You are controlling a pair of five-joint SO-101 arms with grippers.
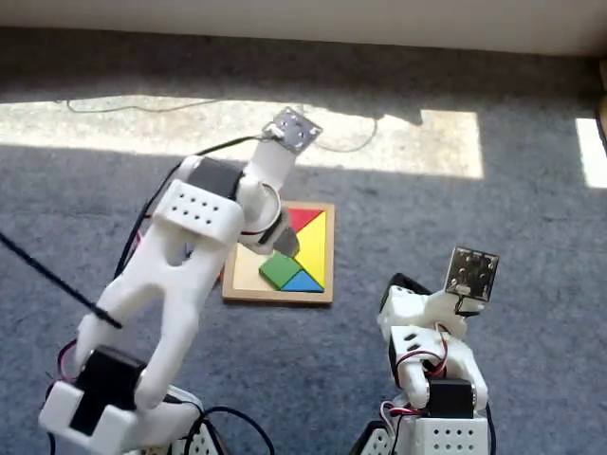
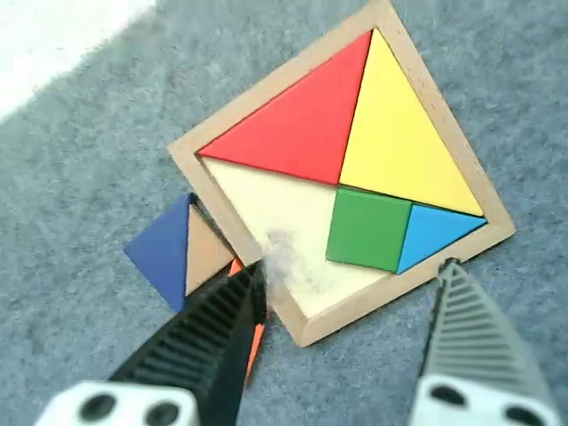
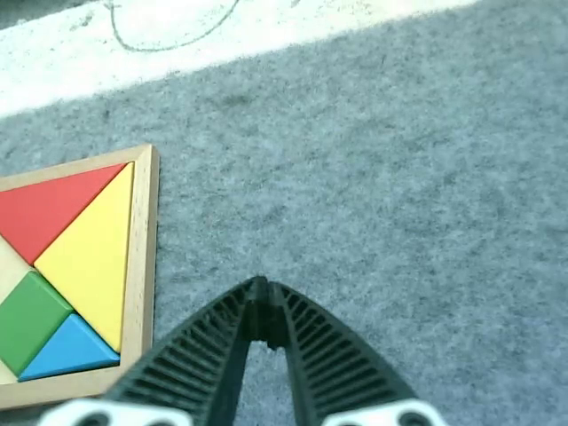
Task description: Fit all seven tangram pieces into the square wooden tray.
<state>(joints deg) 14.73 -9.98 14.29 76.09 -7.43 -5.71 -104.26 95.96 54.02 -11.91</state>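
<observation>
The square wooden tray [image 1: 285, 297] lies mid-table holding a red triangle [image 1: 302, 220], a yellow triangle [image 1: 314, 245], a green square [image 1: 278, 272] and a small blue triangle [image 1: 304, 282]. Part of the tray's floor [image 2: 266, 213] is bare. Just outside the tray's rim [image 2: 275, 87] lie a dark blue piece [image 2: 160, 253], a tan triangle [image 2: 206, 255] and an orange piece [image 2: 256, 342] partly under one finger. My left gripper [image 2: 352, 266] hangs open above the tray's middle. My right gripper [image 3: 263, 288] is shut and empty over carpet, off the tray's right side [image 3: 138, 266].
Grey carpet surrounds the tray. A sunlit strip [image 1: 190, 128] with a thin cable [image 1: 114, 106] runs along the far side. The right arm [image 1: 427, 351] is folded back at the near right. The left arm [image 1: 171, 275] hides the tray's left side in the high view.
</observation>
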